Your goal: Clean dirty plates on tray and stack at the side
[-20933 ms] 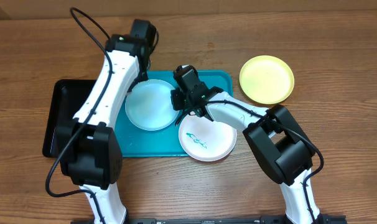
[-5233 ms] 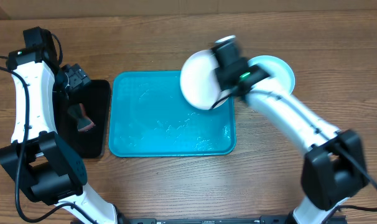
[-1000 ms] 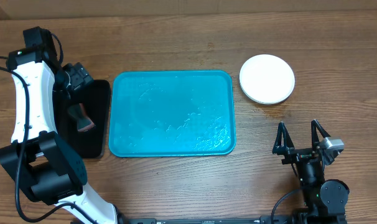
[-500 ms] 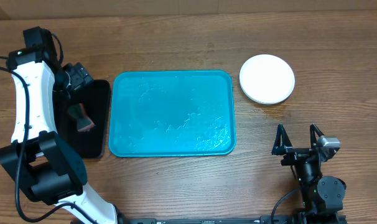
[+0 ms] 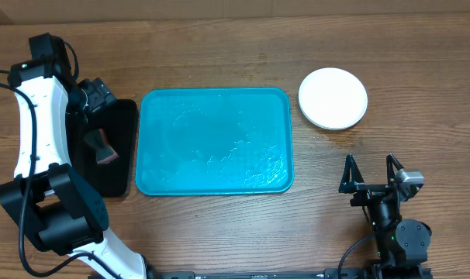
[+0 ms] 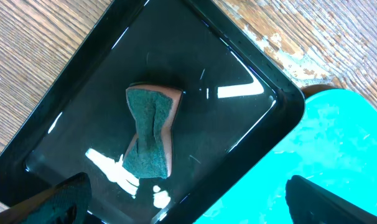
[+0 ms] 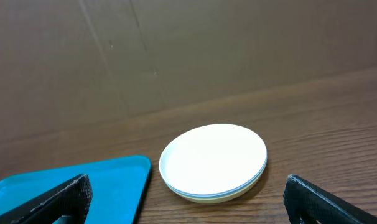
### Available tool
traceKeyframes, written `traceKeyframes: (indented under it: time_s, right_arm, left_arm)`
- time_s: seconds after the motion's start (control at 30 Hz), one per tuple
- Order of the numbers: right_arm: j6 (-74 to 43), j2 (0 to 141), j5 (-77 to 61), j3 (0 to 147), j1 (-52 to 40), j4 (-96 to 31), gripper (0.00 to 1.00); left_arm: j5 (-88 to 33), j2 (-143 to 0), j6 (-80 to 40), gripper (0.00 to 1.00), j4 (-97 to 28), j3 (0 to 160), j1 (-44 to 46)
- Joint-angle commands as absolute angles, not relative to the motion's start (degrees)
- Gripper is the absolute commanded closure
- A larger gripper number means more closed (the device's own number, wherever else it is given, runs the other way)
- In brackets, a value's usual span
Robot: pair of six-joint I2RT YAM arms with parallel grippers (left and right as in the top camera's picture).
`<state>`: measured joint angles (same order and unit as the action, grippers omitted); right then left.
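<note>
No plates lie on the turquoise tray (image 5: 215,108), which sits at the middle of the wooden worktop (image 5: 219,46) with wet streaks across its floor. The plates (image 5: 333,98) are stacked on the worktop just beyond the tray's far right corner, a white one on top. In the right wrist view a pale bluish rim is seen beneath it, but the full count cannot be told. At the left, a black tray (image 5: 125,174) is set just beside the turquoise one, and a scouring sponge (image 6: 150,140) with a dark green face is lying loose inside it. The left arm (image 5: 33,116) is held over the black tray with its jaws spread wide and gripping nothing. The right arm (image 5: 394,232) is folded at the near right edge, well apart from the stack, its jaws likewise parted and empty. Cleaning and stacking are judged finished, so the closing step appears to be in hand. Little is called for next beyond the left arm being drawn back to rest, with sponge and stack left undisturbed.
</note>
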<state>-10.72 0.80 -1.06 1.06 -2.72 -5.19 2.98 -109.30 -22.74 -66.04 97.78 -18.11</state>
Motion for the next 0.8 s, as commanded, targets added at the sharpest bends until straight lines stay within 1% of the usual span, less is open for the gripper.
traceKeyframes:
  time_s: [0.0, 0.43, 0.57, 0.67, 0.77]
  right_arm:
    - [-10.48, 0.16, -0.49, 0.47, -2.59, -4.84, 0.0]
    - [-10.5, 0.16, -0.49, 0.47, -2.59, -4.84, 0.0]
    - [-10.5, 0.16, -0.49, 0.47, -2.59, -4.84, 0.0]
    - [-10.5, 0.16, -0.49, 0.47, -2.59, -4.84, 0.0]
    - [-10.5, 0.16, -0.49, 0.47, -2.59, -4.84, 0.0]
  left_arm:
    - [2.74, -108.88, -23.35, 0.0, -65.95, 98.59, -17.98]
    - [3.6, -109.06, -21.98, 0.0, -66.04, 98.59, -17.98]
    - [2.96, -108.6, -20.82, 0.0, -68.23, 98.56, -17.82]
    - [2.79, -107.09, -21.19, 0.0, -70.98, 97.93, -16.82]
    - [2.57, -103.92, -21.23, 0.0, -70.04, 96.03, -15.27]
